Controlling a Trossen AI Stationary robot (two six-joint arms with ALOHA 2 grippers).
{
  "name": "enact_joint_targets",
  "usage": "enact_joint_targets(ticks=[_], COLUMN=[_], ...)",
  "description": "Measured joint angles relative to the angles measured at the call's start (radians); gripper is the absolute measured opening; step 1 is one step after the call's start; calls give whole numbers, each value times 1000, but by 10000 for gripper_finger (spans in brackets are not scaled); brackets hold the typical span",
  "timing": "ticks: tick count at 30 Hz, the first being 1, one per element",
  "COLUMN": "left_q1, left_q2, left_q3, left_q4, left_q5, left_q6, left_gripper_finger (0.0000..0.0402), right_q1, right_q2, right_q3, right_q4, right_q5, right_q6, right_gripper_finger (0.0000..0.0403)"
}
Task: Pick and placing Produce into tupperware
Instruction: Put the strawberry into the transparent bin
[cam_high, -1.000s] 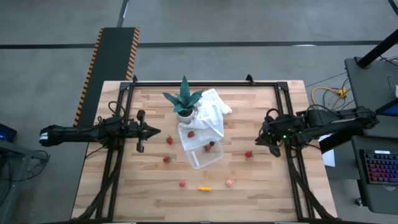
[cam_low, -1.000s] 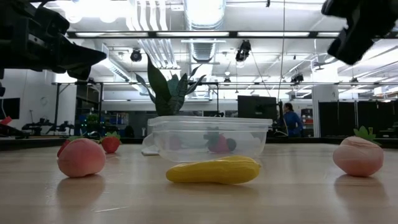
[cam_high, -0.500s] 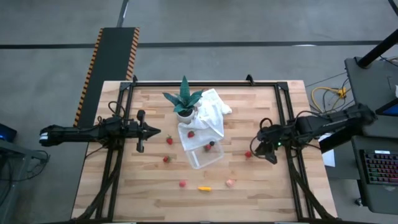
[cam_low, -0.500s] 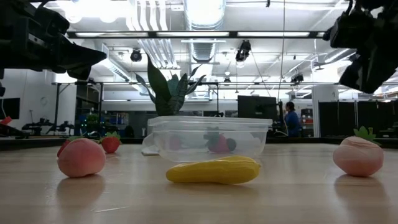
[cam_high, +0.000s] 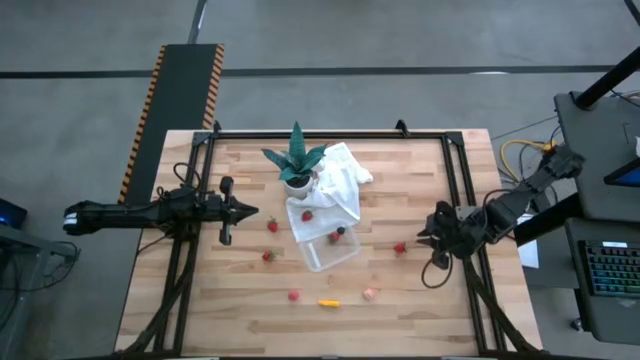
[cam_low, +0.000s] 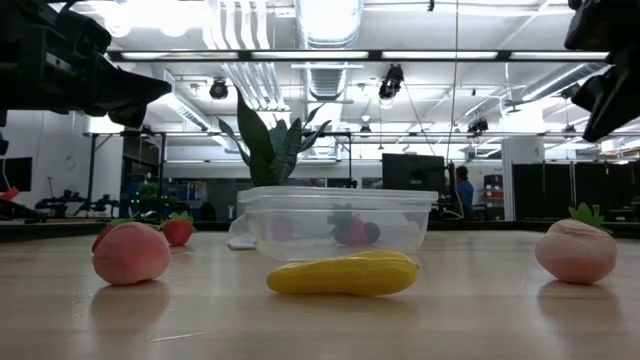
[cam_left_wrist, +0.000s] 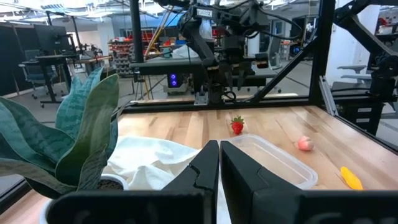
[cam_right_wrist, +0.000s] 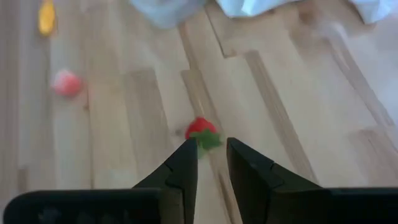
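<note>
My right gripper (cam_right_wrist: 211, 155) has its fingers a narrow gap apart, nothing between them, aimed down at a strawberry (cam_right_wrist: 203, 132) just ahead of the tips on bare wood. In the high view that berry (cam_high: 400, 247) lies between the gripper (cam_high: 432, 233) and the tub (cam_high: 330, 250). I judge it light, small, rounded and a bit slick, likely to roll or squirt out if pinched off-centre, so I'd take it across the red body, not the green leafy cap, jaws straddling the widest part. The tub, beyond the berry, already holds a little fruit. More berries, a pink piece (cam_high: 371, 294) and a yellow piece (cam_high: 329, 301) are scattered farther out. My left gripper (cam_high: 243, 211) waits closed, well apart beyond the tub.
</note>
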Motion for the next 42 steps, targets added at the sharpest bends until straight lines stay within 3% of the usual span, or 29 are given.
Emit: enact_joint_targets(ticks=[5, 9, 14, 19, 23, 42], left_q1=[0, 0, 0, 0, 0, 0], left_q2=[-1, -1, -1, -2, -2, -2], left_q3=[0, 0, 0, 0, 0, 0], left_q4=[4, 5, 8, 13, 12, 11], left_q5=[0, 0, 0, 0, 0, 0], left_q6=[0, 0, 0, 0, 0, 1], left_gripper_finger=[0, 0, 0, 0, 0, 0], right_q1=[5, 5, 4, 4, 4, 4], right_q2=[18, 50, 107, 184, 249, 439], right_q3=[-3, -9, -16, -21, -25, -26], right_q4=[56, 92, 93, 96, 105, 149], right_q5=[0, -60, -121, -87, -78, -18], right_q6=[56, 35, 51, 57, 72, 124], right_gripper_finger=[80, 85, 129, 177, 193, 170])
